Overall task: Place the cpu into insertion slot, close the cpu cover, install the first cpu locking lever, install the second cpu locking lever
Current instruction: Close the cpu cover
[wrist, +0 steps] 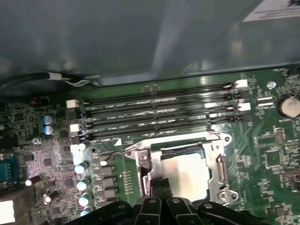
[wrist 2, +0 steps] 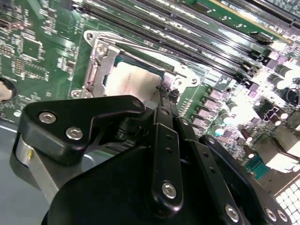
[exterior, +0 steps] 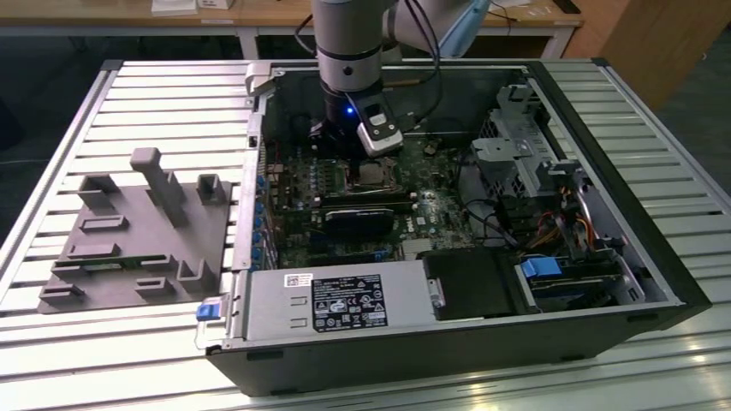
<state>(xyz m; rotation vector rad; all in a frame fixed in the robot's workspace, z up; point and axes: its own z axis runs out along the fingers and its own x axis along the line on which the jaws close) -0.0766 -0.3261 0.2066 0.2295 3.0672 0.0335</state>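
Cpu [wrist: 185,176] x1 seated, 1 cover [wrist: 220,164] over it, 4 mem slots [wrist: 154,112], hand [wrist: 160,186] narrow

In the exterior view, even light from above brightens the slatted table [exterior: 149,94], while the inside of the computer case [exterior: 457,360] lies shaded and a blue light [exterior: 346,110] glows on the arm [exterior: 348,34]. In the second wrist view, glare whitens the board [wrist 2: 42,51] at one side, and the top of the cpu [wrist 2: 133,79] gleams pale.

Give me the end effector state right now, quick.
End effector: shut, fingertips together at the rim of the thin silver metal cpu cover, beside the pale silvery square cpu; nothing seen held.
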